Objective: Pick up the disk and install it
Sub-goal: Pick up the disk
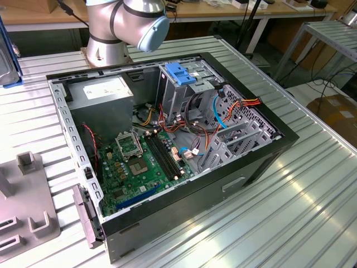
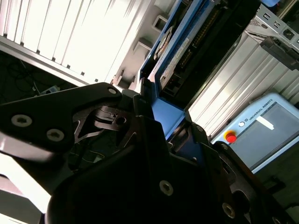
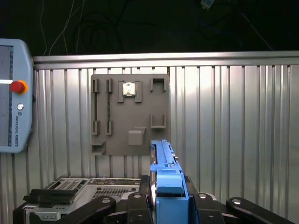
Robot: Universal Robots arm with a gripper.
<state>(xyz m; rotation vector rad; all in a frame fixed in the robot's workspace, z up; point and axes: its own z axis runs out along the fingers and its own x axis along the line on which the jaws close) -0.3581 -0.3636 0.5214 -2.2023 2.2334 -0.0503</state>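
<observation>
The disk's [image 3: 164, 163] carrier frame is bright blue plastic, smooth with a slight gloss. The gripper [image 3: 164, 198] is matt black, dotted with bright metal screw heads. The bench [image 1: 301, 212] is ribbed bare metal, shiny under glare. The computer case [image 1: 234, 181] is matt black outside and dull grey sheet metal inside. The fixture plate [image 3: 128, 116] looks like matt grey plastic. The robot arm [image 1: 111, 22] is satin silver metal with a smooth pale-blue cap.
</observation>
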